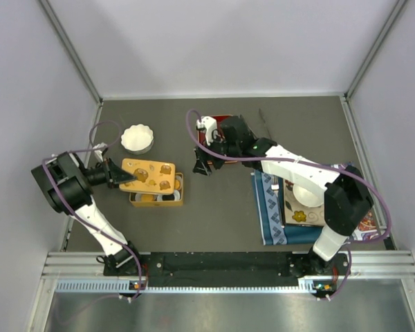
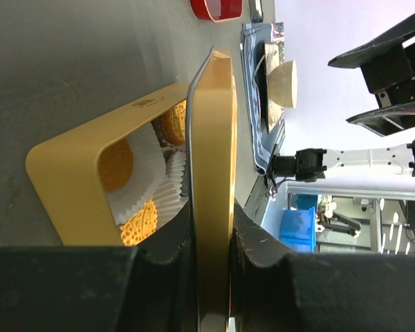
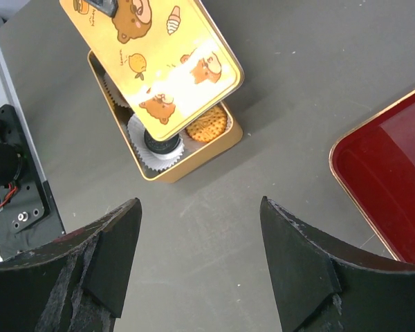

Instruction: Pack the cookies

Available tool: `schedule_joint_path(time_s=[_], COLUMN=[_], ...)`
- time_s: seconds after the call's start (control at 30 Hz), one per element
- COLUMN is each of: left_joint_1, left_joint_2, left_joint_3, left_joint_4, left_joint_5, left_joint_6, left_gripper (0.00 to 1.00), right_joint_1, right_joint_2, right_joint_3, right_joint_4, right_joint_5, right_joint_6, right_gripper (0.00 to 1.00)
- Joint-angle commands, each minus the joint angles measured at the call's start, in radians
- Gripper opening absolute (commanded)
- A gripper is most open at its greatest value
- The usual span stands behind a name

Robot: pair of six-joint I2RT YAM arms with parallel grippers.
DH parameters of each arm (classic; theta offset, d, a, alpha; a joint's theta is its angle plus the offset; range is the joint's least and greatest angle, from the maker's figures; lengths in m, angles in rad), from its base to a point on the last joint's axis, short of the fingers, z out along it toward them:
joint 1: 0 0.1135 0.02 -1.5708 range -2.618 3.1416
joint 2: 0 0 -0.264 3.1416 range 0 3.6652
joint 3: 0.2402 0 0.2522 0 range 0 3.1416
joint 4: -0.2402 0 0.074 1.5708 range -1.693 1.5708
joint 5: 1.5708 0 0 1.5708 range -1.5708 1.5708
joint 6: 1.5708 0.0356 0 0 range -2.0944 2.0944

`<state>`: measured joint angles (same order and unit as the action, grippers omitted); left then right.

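A yellow tin (image 1: 157,199) stands left of centre, with cookies in white paper cups inside. In the left wrist view three orange cookies (image 2: 140,221) (image 2: 115,164) (image 2: 174,122) show in it. The right wrist view shows a black cookie (image 3: 159,144) and an orange cookie (image 3: 206,123). My left gripper (image 1: 117,174) (image 2: 211,228) is shut on the edge of the tin's bear-printed lid (image 1: 149,173) (image 2: 214,159) (image 3: 152,62), which hangs tilted over the tin and covers most of it. My right gripper (image 1: 202,163) (image 3: 200,207) is open and empty above bare table, to the right of the tin.
A white fluted dish (image 1: 137,138) sits behind the tin. A red tray (image 1: 223,122) (image 3: 391,187) lies under the right arm. At the right, a blue placemat (image 1: 270,207) carries a bowl (image 1: 306,194) and a fork (image 1: 274,182).
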<state>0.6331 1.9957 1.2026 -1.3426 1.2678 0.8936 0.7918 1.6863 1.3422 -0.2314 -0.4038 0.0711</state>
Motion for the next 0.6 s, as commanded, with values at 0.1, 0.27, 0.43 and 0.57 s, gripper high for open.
schedule_joint_path(time_s=[0.1, 0.27, 0.43, 0.57], left_joint_1=[-0.107, -0.144, -0.182, -0.194], left_joint_2=[-0.097, -0.147, -0.196, -0.216], left_joint_3=[0.055, 0.058, 0.008, -0.026], left_joint_4=[-0.191, -0.191, -0.191, -0.167], left_joint_5=[0.053, 0.081, 0.087, 0.084], left_joint_6=[0.011, -0.010, -0.021, -0.034], left_gripper=[0.00, 0.00, 0.00, 0.00], right_joint_1=[0.011, 0.011, 0.014, 0.018], right_joint_2=[-0.005, -0.004, 0.004, 0.007], right_joint_3=[0.063, 0.068, 0.072, 0.068], right_joint_4=[0.003, -0.005, -0.013, -0.011], right_joint_5=[0.043, 0.060, 0.074, 0.079], right_joint_6=[-0.042, -0.051, -0.056, -0.062], right_gripper=[0.70, 0.70, 0.70, 0.70])
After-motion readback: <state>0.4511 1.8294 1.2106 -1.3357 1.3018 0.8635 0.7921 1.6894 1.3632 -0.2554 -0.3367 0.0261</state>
